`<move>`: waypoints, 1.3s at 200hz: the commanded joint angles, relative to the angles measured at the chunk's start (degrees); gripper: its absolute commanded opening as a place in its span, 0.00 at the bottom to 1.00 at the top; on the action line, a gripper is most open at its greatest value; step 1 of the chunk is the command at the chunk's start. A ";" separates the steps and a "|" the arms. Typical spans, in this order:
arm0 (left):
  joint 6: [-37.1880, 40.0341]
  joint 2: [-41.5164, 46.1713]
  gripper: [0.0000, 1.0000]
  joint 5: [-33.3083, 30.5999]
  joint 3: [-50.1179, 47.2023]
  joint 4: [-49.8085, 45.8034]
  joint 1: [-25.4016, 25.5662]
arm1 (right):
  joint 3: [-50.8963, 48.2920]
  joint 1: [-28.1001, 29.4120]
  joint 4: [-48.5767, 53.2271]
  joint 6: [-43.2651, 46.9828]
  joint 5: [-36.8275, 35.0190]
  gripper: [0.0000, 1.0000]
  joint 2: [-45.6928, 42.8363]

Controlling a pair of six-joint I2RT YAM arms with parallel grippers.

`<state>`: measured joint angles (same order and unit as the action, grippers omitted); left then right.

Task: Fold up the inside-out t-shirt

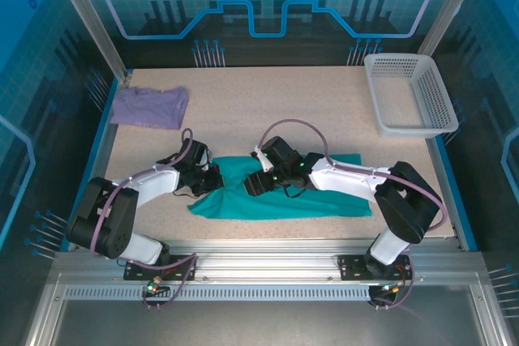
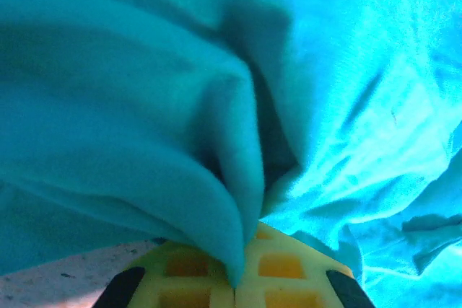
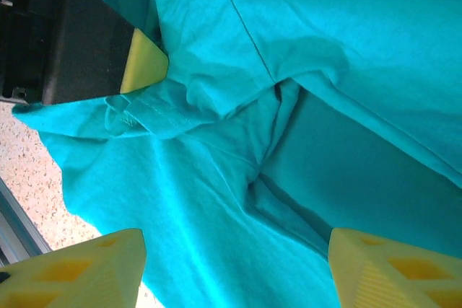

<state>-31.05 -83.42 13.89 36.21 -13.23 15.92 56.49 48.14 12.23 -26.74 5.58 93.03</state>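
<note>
The teal-green t-shirt [image 1: 284, 196] lies bunched across the front middle of the table. My left gripper [image 1: 209, 178] sits at its left end, shut on a pinched fold of the t-shirt [image 2: 231, 200] that rises from between the yellow fingertips [image 2: 285, 268]. My right gripper [image 1: 255, 184] hovers over the shirt's middle, close to the left one, open with its yellow fingertips [image 3: 86, 268] spread wide above wrinkled cloth [image 3: 216, 207]. The left gripper's yellow finger [image 3: 144, 63] shows on top of the cloth in the right wrist view. No white logo is visible.
A smaller lavender shirt [image 1: 150, 107] lies at the back left of the table. A white mesh basket [image 1: 409, 93] stands at the back right. Bare speckled tabletop [image 1: 276, 103] lies between them; the metal front rail [image 1: 268, 261] runs along the near edge.
</note>
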 commanded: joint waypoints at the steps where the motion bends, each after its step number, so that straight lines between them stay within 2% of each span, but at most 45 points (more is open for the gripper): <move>1: 2.06 -0.12 0.00 -4.75 2.44 -4.76 -0.43 | -1.63 -1.44 1.48 0.19 -1.85 0.68 -4.04; 40: 3.99 3.77 0.00 -14.60 9.31 -18.06 -0.45 | -6.94 -5.48 1.92 0.59 -2.29 0.68 -10.49; 73: 6.74 4.17 0.00 -27.65 18.55 -31.81 -1.46 | -10.89 -10.94 2.56 0.99 -1.63 0.68 -16.00; 106: 9.59 2.08 0.00 -45.21 28.62 -45.14 -2.51 | -12.38 -15.05 5.45 1.54 -1.48 0.68 -20.09; 126: 10.56 -1.56 0.00 -59.27 35.21 -53.80 -3.22 | -12.98 -16.29 7.36 2.34 -2.02 0.68 -22.29; 138: 9.60 -4.49 0.00 -64.54 38.90 -58.44 -3.20 | -13.45 -16.82 8.14 2.93 -2.58 0.68 -23.51; 161: 7.95 -9.19 0.00 -65.61 43.27 -62.15 -0.64 | -14.70 -18.57 8.51 3.44 -3.13 0.68 -25.45; 225: -1.43 -26.49 0.00 -65.93 55.79 -73.71 15.62 | -17.17 -22.31 8.67 3.69 -1.56 0.69 -27.88; 242: -3.70 -31.00 0.00 -64.20 59.95 -75.94 20.19 | -17.68 -23.31 9.19 3.70 -1.40 0.69 -28.71; 260: -3.76 -35.96 0.00 -59.73 64.68 -74.44 24.79 | -18.23 -24.67 9.59 3.85 -1.19 0.69 -29.98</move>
<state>-31.31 -114.80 -49.41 95.11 -83.77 35.48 39.16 25.47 20.21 -23.86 3.53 65.25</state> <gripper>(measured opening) 0.059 0.686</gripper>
